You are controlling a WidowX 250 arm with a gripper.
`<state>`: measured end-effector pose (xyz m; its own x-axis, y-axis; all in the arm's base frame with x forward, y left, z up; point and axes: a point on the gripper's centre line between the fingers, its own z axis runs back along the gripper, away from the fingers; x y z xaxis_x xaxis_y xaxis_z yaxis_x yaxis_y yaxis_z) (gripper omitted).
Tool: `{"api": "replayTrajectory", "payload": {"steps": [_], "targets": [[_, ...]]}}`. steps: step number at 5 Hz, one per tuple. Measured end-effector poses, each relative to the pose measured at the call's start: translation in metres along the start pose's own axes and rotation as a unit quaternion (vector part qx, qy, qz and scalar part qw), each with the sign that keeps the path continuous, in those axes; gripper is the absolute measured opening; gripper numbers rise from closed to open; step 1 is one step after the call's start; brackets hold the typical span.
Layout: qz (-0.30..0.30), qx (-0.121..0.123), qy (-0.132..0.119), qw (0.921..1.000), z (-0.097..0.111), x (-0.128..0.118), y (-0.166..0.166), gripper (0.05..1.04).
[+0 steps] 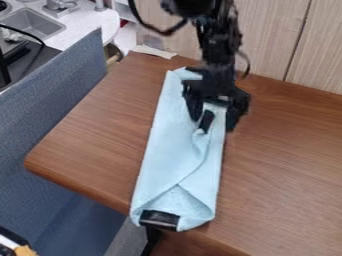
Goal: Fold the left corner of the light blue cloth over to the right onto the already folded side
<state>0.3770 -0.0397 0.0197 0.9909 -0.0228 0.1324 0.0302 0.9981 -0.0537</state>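
Note:
The black gripper (214, 119) hangs over the upper part of a light blue cloth (175, 150), its two fingers spread apart on either side of a raised fold. Whether they touch the cloth I cannot tell. Between them a small black piece (206, 121) shows against the fabric; what it belongs to is unclear. The cloth lies lengthwise down the table, creased in the middle, with a diagonal fold near its lower end. At that lower end a dark, shiny object (159, 219) shows at the cloth's edge, partly covered by it.
The brown wooden table (287, 165) has its rounded corner at the left. A blue-grey fabric panel (50, 115) runs along that side. Behind the table stands a pale wood wall (277, 35), and at the upper left are a sink (30, 24) and a faucet (60, 5).

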Motion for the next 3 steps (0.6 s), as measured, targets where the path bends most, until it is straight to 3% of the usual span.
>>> {"api": "replayTrajectory", "payload": {"steps": [2, 3], "targets": [[-0.02, -0.021, -0.038, 0.9988, 0.055, 0.001, -0.004, 0.999], [-0.019, -0.027, -0.041, 0.9986, 0.063, -0.004, 0.007, 0.999]]}}
